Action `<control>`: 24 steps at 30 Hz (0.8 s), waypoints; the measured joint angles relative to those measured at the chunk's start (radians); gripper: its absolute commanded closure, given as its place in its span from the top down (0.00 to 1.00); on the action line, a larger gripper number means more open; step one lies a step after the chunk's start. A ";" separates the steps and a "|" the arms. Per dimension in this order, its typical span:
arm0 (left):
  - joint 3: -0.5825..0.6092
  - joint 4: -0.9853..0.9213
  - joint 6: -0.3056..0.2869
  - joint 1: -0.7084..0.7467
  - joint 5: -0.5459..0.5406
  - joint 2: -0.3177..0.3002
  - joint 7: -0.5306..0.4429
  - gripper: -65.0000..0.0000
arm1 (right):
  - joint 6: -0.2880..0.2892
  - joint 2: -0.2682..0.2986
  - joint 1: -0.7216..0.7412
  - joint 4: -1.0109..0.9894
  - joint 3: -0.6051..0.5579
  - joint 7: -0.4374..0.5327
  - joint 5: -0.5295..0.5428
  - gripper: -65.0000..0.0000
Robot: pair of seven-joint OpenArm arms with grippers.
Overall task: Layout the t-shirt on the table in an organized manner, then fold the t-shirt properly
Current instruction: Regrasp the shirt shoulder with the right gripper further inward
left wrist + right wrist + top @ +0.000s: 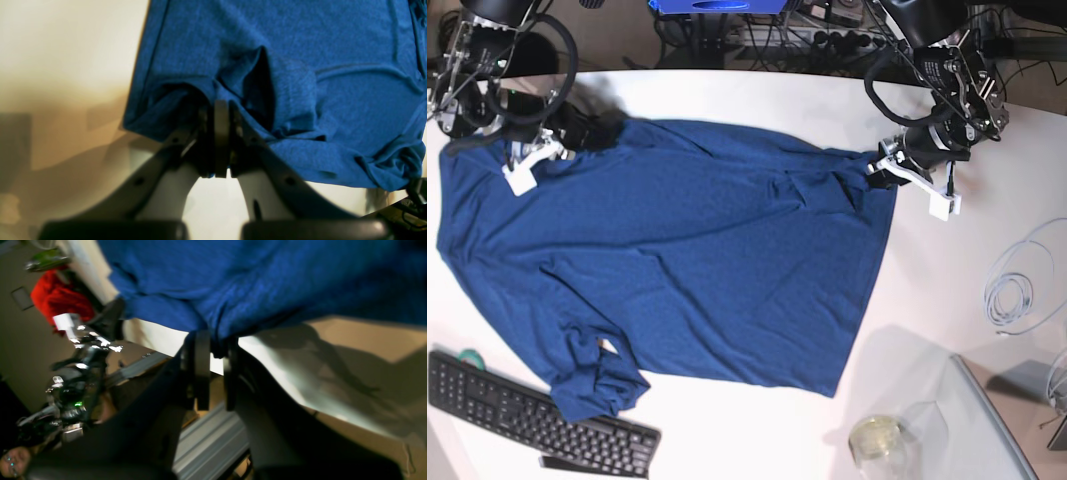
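Mostly flat, the t-shirt (687, 270) lies spread across the white table (927, 300), a dark navy knit with a fine heathered grain and soft ridges of wrinkle running through its middle. Its near-left sleeve is bunched into a rumpled knot that overlaps the far edge of a black keyboard (517, 415) at the near-left corner.

At the far right, the left gripper (222, 110) has its dark fingers pressed together on a puckered fold of the shirt's edge; the wrist view shows the cloth gathered into a deep crease right at the tips. At the far left, the right gripper (213, 346) pinches the blue knit between its flat black pads, the fabric squeezed into a narrow tuck where it enters them, and a sliver of gap shows lower down between the fingers.

A coil of thin pale cable (1017, 290) lies on the table's right side, well apart from the shirt. Near the front right sit a small round clear jar (875, 438) and a grey translucent tray (987, 420).
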 measured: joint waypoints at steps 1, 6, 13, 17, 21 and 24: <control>0.000 0.000 0.000 0.000 0.000 0.000 0.000 0.00 | 0.000 0.000 0.013 0.000 0.000 -0.014 0.000 0.06; 0.000 0.000 0.000 0.000 0.000 0.000 0.000 0.00 | -0.062 0.000 0.079 -0.002 0.001 -0.018 0.008 0.06; -0.001 0.006 0.000 0.000 -0.005 0.000 0.000 0.00 | -0.094 0.017 0.170 -0.152 0.001 -0.013 0.004 0.05; -0.003 0.007 0.000 0.000 -0.006 0.000 0.000 0.00 | -0.094 0.032 0.181 -0.183 0.004 -0.004 0.000 0.05; -0.013 0.046 -0.001 0.021 -0.011 0.001 0.003 0.00 | -0.094 0.053 0.183 -0.183 0.005 0.007 0.005 0.05; -0.054 0.100 -0.003 0.051 -0.012 0.006 0.005 0.00 | -0.094 0.058 0.173 -0.183 0.006 0.003 0.008 0.05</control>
